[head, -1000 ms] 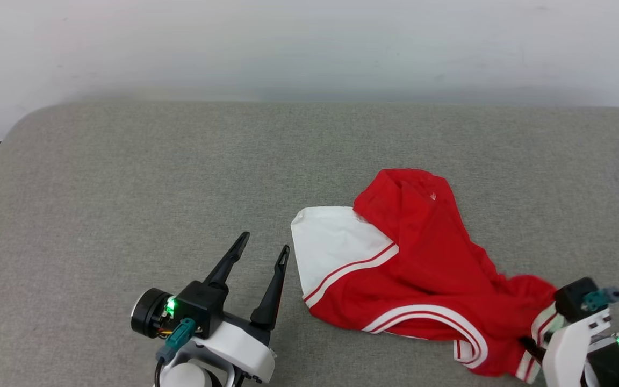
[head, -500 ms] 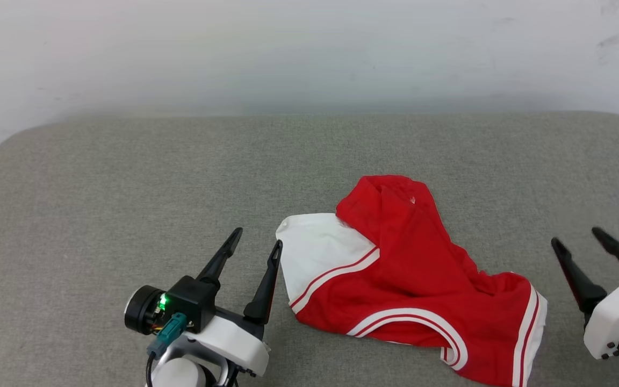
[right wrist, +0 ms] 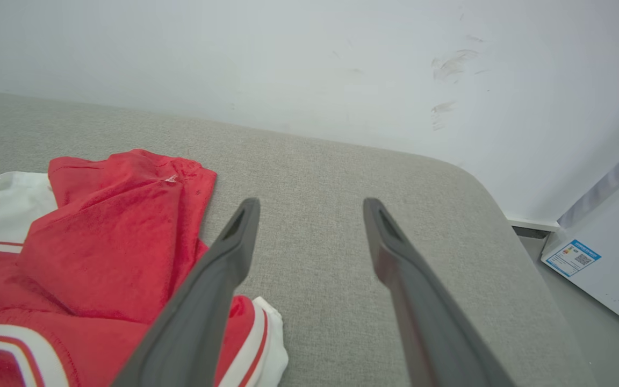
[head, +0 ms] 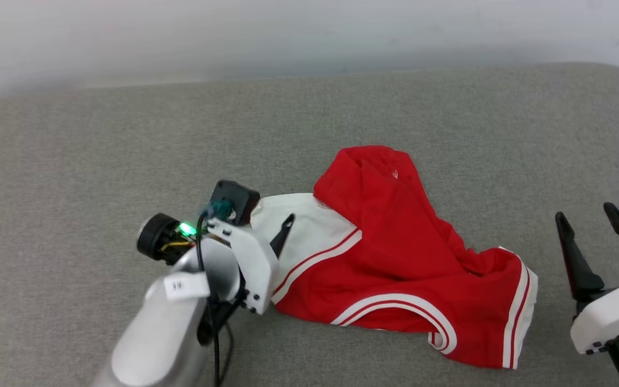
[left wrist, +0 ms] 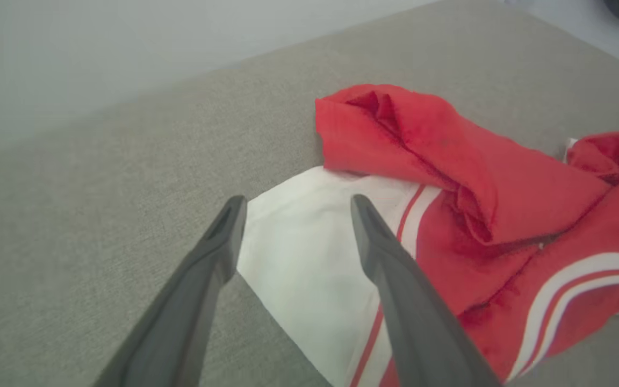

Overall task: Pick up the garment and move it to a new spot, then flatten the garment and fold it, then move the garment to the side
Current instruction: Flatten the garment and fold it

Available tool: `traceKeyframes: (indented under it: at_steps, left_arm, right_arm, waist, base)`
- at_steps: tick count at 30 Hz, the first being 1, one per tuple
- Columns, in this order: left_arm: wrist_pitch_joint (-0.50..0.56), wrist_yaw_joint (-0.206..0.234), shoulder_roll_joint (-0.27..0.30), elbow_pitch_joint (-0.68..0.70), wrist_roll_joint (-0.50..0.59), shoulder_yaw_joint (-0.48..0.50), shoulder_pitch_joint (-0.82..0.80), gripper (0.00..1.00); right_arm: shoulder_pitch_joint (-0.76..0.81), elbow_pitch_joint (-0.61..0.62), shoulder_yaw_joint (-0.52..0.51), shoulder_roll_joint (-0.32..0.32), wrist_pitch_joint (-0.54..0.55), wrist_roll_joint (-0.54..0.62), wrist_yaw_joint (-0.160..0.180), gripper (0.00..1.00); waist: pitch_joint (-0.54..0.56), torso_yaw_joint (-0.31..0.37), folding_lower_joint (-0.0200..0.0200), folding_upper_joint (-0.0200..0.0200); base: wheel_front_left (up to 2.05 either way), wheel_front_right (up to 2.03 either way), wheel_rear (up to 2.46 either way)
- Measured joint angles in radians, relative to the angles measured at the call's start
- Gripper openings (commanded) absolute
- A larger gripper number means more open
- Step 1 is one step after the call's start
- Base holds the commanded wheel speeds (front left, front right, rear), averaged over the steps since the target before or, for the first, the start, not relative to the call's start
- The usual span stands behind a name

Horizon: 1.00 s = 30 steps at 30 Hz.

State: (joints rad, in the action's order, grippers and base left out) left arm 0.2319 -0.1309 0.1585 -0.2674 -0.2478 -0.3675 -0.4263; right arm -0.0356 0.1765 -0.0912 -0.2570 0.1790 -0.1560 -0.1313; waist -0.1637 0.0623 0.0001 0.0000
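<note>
Garment position: the garment (head: 395,258) lies crumpled on the grey cushion (head: 100,161), a little right of centre, with nothing lifting it.
Long axis: it runs left to right and slants nearer at the right end. The white sleeve (head: 309,226) is at the left end, a red fold is heaped at the far middle, and a striped edge sits at the near right.
Direction from left gripper: the cloth spreads right and slightly nearer from the left gripper (left wrist: 296,204), and the sleeve's left corner lies directly between its fingers.
Direction from right gripper: the garment's right end lies to the left of the right gripper (head: 583,212), near but apart, with bare cushion under the fingers.
Nearer arm: the left arm, which is already over the sleeve.
Left gripper state: the fingers are spread wide and hold nothing. One finger is over the cushion at the sleeve's outer edge, the other over the sleeve near its red stripes. The tips do not touch the cloth.
Right gripper state: the fingers are spread wide, empty, and touch nothing.
Next move, as judged: lower the left gripper and close it on the sleeve corner. A shallow pinch could slip off the thin single layer.
</note>
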Motion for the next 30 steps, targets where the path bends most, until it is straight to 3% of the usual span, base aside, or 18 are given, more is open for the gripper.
traceKeyframes:
  at_steps: [4,7,12,21,22,23,30]
  left_arm:
    - [0.236,0.0,0.062,-0.043,-0.01,-0.024,-0.089,1.0]
    - [0.333,0.0,0.087,-0.073,-0.012,-0.027,-0.134,1.0]
    - [0.384,0.0,0.103,-0.122,-0.018,-0.042,-0.192,1.0]
    - [0.37,0.0,0.114,-0.247,-0.03,-0.082,-0.235,0.97]
    - [0.365,0.0,0.112,-0.258,-0.041,-0.084,-0.236,0.4]
    - [0.362,0.0,0.11,-0.264,-0.05,-0.089,-0.238,0.0]
    - [0.28,0.004,0.103,-0.292,-0.103,-0.083,-0.226,0.0]
  right_arm:
    - [0.0,0.033,0.017,0.022,0.015,0.008,0.0,1.0]
    - [-0.002,0.043,0.025,0.036,0.016,0.01,0.0,1.0]
    - [-0.001,0.04,0.041,0.05,0.023,0.013,0.0,1.0]
    - [-0.018,0.025,0.053,0.044,0.006,0.013,0.0,1.0]
    - [-0.02,0.023,0.054,0.044,0.005,0.013,0.0,1.0]
    - [-0.022,0.021,0.054,0.043,0.005,0.013,0.0,1.0]
    - [-0.021,0.002,0.048,0.031,0.007,0.015,0.0,1.0]
  waist:
    - [-0.028,0.026,0.0,0.0]
    - [-0.052,0.045,0.0,0.0]
    - [-0.098,0.07,0.0,0.0]
    - [-0.148,0.092,0.0,0.0]
    - [-0.15,0.092,0.0,0.0]
    - [-0.151,0.091,0.0,0.0]
    - [-0.136,0.065,0.0,0.0]
  base:
    - [0.0,0.0,0.0]
    - [0.0,0.0,0.0]
    - [0.0,0.0,0.0]
    - [0.0,0.0,0.0]
    - [0.0,0.0,0.0]
    - [0.0,0.0,0.0]
    - [0.0,0.0,0.0]
